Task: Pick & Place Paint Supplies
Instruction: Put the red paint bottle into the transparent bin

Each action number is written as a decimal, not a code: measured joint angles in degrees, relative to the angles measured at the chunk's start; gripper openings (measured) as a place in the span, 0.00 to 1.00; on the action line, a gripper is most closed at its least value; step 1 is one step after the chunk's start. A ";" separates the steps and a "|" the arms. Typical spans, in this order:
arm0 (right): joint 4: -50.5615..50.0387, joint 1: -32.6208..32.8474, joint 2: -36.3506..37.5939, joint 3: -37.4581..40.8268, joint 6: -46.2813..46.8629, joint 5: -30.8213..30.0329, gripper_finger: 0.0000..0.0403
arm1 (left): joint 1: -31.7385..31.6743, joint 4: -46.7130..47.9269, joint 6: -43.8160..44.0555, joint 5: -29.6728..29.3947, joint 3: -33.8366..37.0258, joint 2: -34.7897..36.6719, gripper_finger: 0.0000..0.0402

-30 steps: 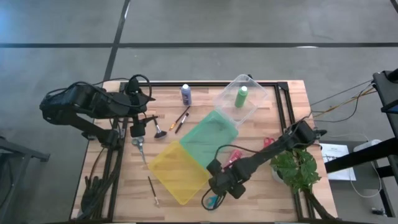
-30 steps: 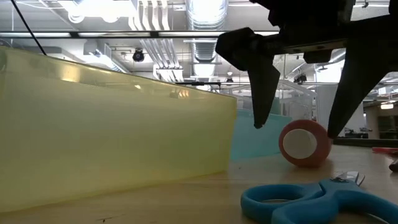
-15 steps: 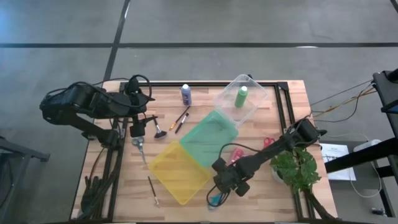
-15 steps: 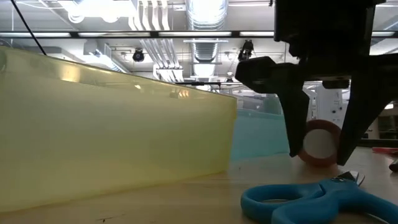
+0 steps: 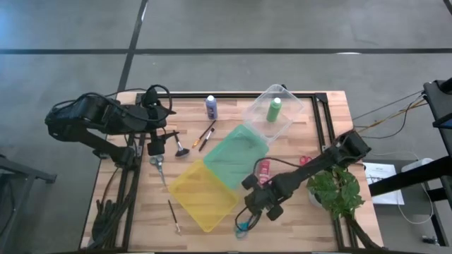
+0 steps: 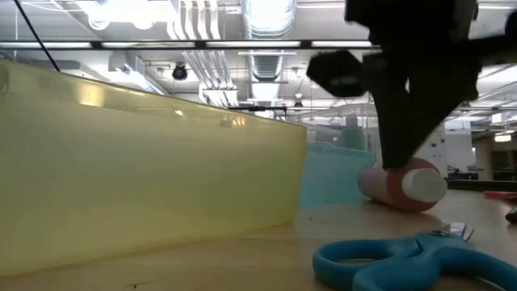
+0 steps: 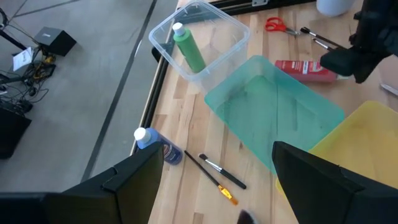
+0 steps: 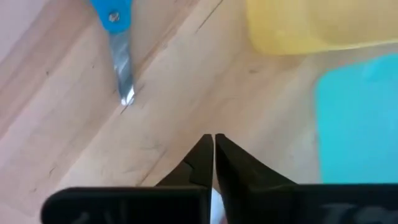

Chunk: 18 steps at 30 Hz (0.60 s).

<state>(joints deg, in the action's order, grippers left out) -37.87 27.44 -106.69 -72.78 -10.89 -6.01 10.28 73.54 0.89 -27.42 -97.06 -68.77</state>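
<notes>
Left arm is waiting over the worktop's (image 5: 321,106) 9 o'clock side; left hand (image 5: 157,143) is hanging high above the grey-handled scissors (image 5: 159,168). In the left wrist view its two fingers (image 7: 134,180) are standing well apart, spread, with nothing between them.

A lone brush (image 5: 173,214) is lying at 7 o'clock, beside the yellow bin (image 5: 201,194). A broad-headed brush (image 5: 180,147) and two thin brushes (image 5: 206,134) are lying just right of the left hand. Blue-purple bottle (image 5: 211,107) is standing at 11 o'clock, clear of all bins.

Yellow bin and green bin (image 5: 237,155) are sitting side by side in the middle, touching. Clear bin (image 5: 274,111) is sitting at 1 o'clock, with the green bottle (image 5: 273,109) standing inside it.

Blue-handled scissors (image 5: 242,227) are lying at 6 o'clock, near the front edge. Right hand (image 5: 258,198) is hovering just above them at 5 o'clock, beside the yellow bin's corner. The right wrist view is showing its fingers (image 8: 202,163) pressed together, tips touching, pinching nothing.

Pink-red bottle (image 5: 264,170) is lying on its side on the bare worktop, just beside the green bin and just behind the right hand. In the low view a dark finger is crossing in front of it; contact cannot be told.

Red-handled scissors (image 5: 304,161) are lying at 3 o'clock. Leafy plant (image 5: 337,190) is standing at 4 o'clock, at the edge.
</notes>
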 joint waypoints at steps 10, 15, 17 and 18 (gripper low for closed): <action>-3.15 -0.12 3.68 -5.85 2.21 -3.00 0.03 | -0.01 -0.07 0.01 0.00 0.00 0.00 0.77; -9.08 -1.01 4.44 -5.87 5.95 2.37 0.03 | 0.00 -0.15 0.02 0.00 0.00 0.00 0.77; -11.54 -2.10 4.39 -5.68 8.65 6.18 0.03 | 0.00 -0.23 0.02 0.00 0.00 0.00 0.77; -12.11 -2.67 4.35 -5.58 9.85 7.68 0.03 | -0.01 -0.30 0.02 0.00 0.00 0.00 0.77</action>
<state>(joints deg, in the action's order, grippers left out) -49.98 24.77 -102.35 -78.36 -1.04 1.67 10.27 73.23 0.91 -27.42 -97.06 -68.77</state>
